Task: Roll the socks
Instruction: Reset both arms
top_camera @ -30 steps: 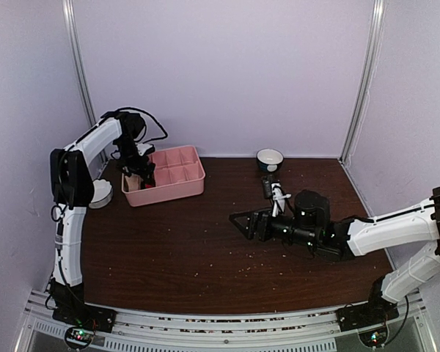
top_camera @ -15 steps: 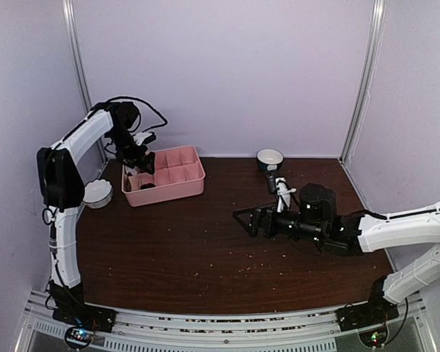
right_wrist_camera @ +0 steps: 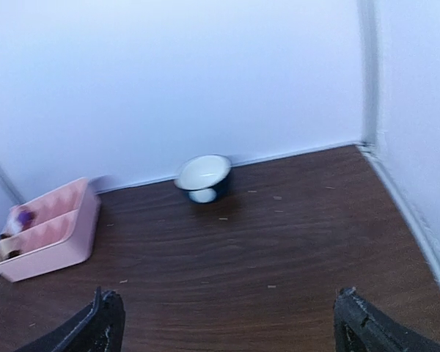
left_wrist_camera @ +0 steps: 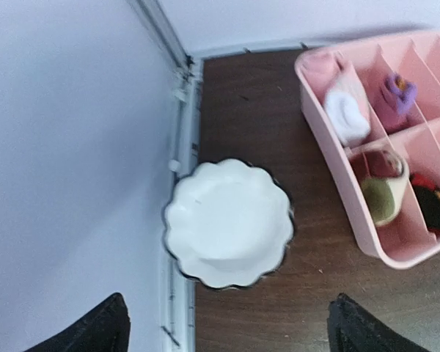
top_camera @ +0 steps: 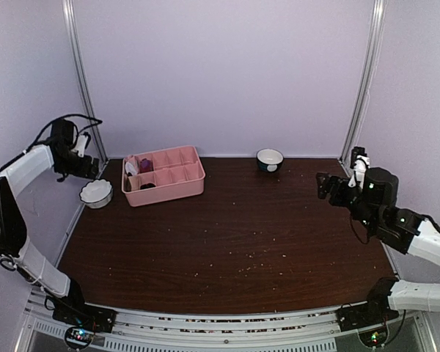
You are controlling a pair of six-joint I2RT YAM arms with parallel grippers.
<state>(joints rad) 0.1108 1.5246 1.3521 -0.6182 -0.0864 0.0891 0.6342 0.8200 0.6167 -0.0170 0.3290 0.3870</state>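
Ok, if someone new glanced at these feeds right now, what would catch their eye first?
Probably the pink tray at the back left, with socks tucked in its end compartments. Next, the white scalloped bowl just left of it, and the dark bowl at the back, a little right of centre. The left gripper and right gripper both hang open and empty, one at each side.

Soft, even, lilac-tinted light, faint shadows; the top view is sharp, both wrist views blurred, smearing the pink tray (left_wrist_camera: 400, 257) and scalloped white bowl (left_wrist_camera: 227, 224)
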